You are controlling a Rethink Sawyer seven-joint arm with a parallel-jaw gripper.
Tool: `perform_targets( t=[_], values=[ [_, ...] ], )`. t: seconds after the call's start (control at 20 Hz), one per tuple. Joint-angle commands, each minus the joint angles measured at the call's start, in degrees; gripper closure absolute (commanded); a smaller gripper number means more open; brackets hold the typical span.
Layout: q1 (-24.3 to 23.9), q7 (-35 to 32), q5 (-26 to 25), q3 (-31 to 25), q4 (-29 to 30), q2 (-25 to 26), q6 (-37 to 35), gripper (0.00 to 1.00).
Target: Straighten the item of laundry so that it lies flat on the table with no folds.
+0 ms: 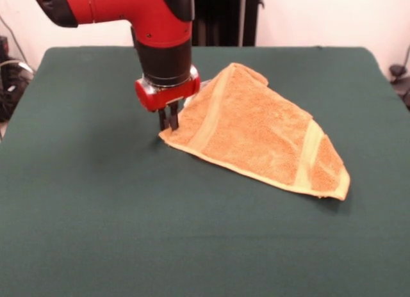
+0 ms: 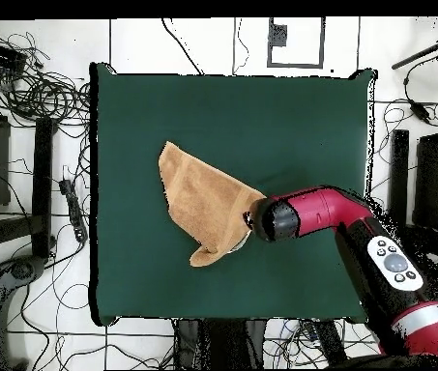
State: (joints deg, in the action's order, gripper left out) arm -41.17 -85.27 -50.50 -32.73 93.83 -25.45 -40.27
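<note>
- Your towel (image 1: 259,134) sits right of the middle of the green surface (image 1: 96,214) in the front view, and it isn't flat: it is doubled over into a rough triangle.
- The pincer (image 1: 168,121) is down at the towel's left corner, its fingers close together. You could read that as a pinch on the edge, and the front view shows a bit of cloth between the tips, so I'd say it is one.
- From above, the arm's head covers that corner, so no help there.
- Done so far, by my reading: very little. The fold is plainly in.
- Left for you: open the doubled layer outward, then smooth any ridge.
</note>
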Motion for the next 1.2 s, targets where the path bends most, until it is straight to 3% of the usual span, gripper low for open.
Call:
perform_targets(
  t=[0.05,0.8,1.0,1.2],
  values=[
    [0.30,18.69,-0.73,-4.80,-10.57,-4.10,-5.76,1.00],
    [-5.87,18.79,2.97,-9.73,-6.37,-11.15,-5.18,1.00],
    [-8.40,24.68,1.03,-12.95,-9.30,-8.71,-3.28,1.00],
    [-10.68,33.83,-0.71,-16.97,-15.69,-2.44,-2.37,1.00]
  ],
)
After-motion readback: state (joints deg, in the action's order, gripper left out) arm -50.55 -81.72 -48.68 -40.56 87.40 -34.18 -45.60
